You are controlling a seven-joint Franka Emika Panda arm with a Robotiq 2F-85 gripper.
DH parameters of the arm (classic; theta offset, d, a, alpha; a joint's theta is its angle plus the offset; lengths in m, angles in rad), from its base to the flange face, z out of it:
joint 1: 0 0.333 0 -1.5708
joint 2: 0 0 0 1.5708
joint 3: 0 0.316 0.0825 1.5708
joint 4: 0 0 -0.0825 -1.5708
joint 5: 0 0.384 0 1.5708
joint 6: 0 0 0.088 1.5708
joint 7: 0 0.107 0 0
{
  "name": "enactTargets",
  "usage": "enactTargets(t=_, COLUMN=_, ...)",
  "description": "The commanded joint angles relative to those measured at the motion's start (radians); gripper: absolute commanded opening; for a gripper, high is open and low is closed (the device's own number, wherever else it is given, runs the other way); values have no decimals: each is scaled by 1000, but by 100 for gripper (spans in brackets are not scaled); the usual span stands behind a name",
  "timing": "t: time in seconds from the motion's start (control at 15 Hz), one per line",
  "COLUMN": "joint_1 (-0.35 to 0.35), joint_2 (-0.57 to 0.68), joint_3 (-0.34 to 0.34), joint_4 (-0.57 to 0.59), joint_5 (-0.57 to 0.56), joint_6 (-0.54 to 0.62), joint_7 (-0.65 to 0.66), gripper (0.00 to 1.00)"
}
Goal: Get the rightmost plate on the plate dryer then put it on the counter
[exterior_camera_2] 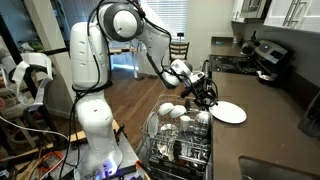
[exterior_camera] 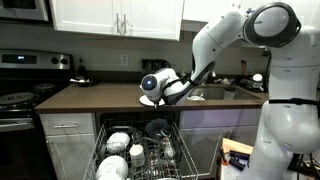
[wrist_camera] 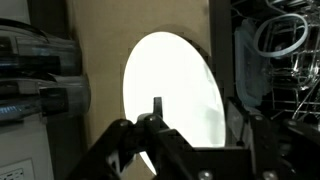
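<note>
A white plate [exterior_camera_2: 229, 112] lies flat on the dark brown counter [exterior_camera_2: 272, 125], just above the pulled-out plate dryer [exterior_camera_2: 176, 140]. In an exterior view my gripper [exterior_camera_2: 205, 93] sits at the plate's near edge. From the opposite side the gripper [exterior_camera: 160, 88] hovers over the plate [exterior_camera: 148, 100] at the counter [exterior_camera: 100, 96] front, above the plate dryer [exterior_camera: 140, 155]. In the wrist view the plate [wrist_camera: 170, 80] fills the middle. My gripper [wrist_camera: 200, 115] is open, one finger over the plate and one past its rim. Nothing is clamped.
White bowls [exterior_camera_2: 172, 110] and cups stand in the wire rack [wrist_camera: 285, 70]. A black stove [exterior_camera: 20, 98] is at the counter's end, also seen far back [exterior_camera_2: 236, 62]. A sink [exterior_camera: 215, 92] lies under the arm. White cabinets [exterior_camera: 115, 15] hang above.
</note>
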Motion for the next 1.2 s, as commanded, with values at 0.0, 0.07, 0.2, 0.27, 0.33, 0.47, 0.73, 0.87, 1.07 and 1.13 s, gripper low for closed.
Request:
enactTargets(t=0.0, joint_1=-12, joint_2=-23, joint_3=6, joint_4=-6, joint_5=19, joint_6=-27, joint_7=-49, gripper=63)
enactTargets(t=0.07, joint_1=-11, joint_2=-24, joint_3=6, joint_4=-6, joint_5=17, joint_6=-33, joint_7=-48, gripper=65)
enactTargets(t=0.2, joint_1=-10, joint_2=-27, joint_3=7, joint_4=-7, joint_5=23, joint_6=-42, joint_7=-51, gripper=65)
enactTargets(t=0.27, joint_1=-9, joint_2=-29, joint_3=10, joint_4=-8, joint_5=30, joint_6=-41, joint_7=-52, gripper=65)
enactTargets(t=0.33, joint_1=-7, joint_2=-32, joint_3=13, joint_4=-10, joint_5=34, joint_6=-41, joint_7=-52, gripper=63)
enactTargets(t=0.47, joint_1=0, joint_2=-39, joint_3=22, joint_4=-14, joint_5=50, joint_6=-47, joint_7=-55, gripper=63)
enactTargets(t=0.73, joint_1=20, joint_2=-54, joint_3=47, joint_4=-18, joint_5=82, joint_6=-69, joint_7=-70, gripper=68)
enactTargets(t=0.87, joint_1=33, joint_2=-61, joint_3=63, joint_4=-17, joint_5=100, joint_6=-85, joint_7=-80, gripper=67)
enactTargets(t=1.07, joint_1=46, joint_2=-71, joint_3=87, joint_4=-19, joint_5=130, joint_6=-69, joint_7=-109, gripper=55)
enactTargets(t=1.13, joint_1=51, joint_2=-76, joint_3=95, joint_4=-23, joint_5=146, joint_6=-54, joint_7=-125, gripper=56)
